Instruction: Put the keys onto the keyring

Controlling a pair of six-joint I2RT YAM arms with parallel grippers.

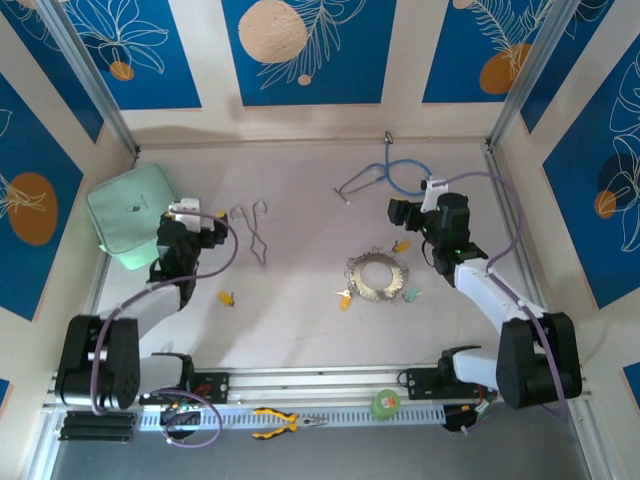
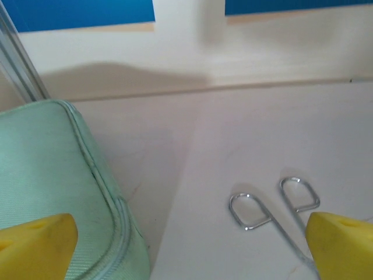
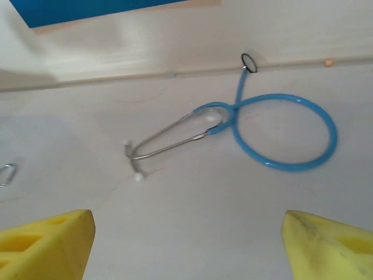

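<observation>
The keyring [image 1: 378, 277], a wide silvery ring fringed with small pieces, lies flat right of the table's centre. A yellow-headed key [image 1: 345, 298] lies at its lower left and a teal one [image 1: 410, 294] at its lower right. Another yellow key [image 1: 227, 297] lies far to the left, near my left arm. My left gripper [image 1: 200, 222] [image 2: 186, 251] is open and holds nothing; it hangs between a green pouch and the forceps. My right gripper [image 1: 408, 215] [image 3: 186, 245] is open and empty above bare table, behind the keyring and facing the stethoscope.
A mint-green pouch [image 1: 130, 215] [image 2: 46, 175] sits at the back left. Silver forceps [image 1: 255, 230] [image 2: 274, 204] lie right of my left gripper. A blue-tubed stethoscope [image 1: 390, 175] [image 3: 280, 134] lies by the back wall. Pliers [image 1: 285, 423] and a green tape roll [image 1: 385, 403] rest on the front rail.
</observation>
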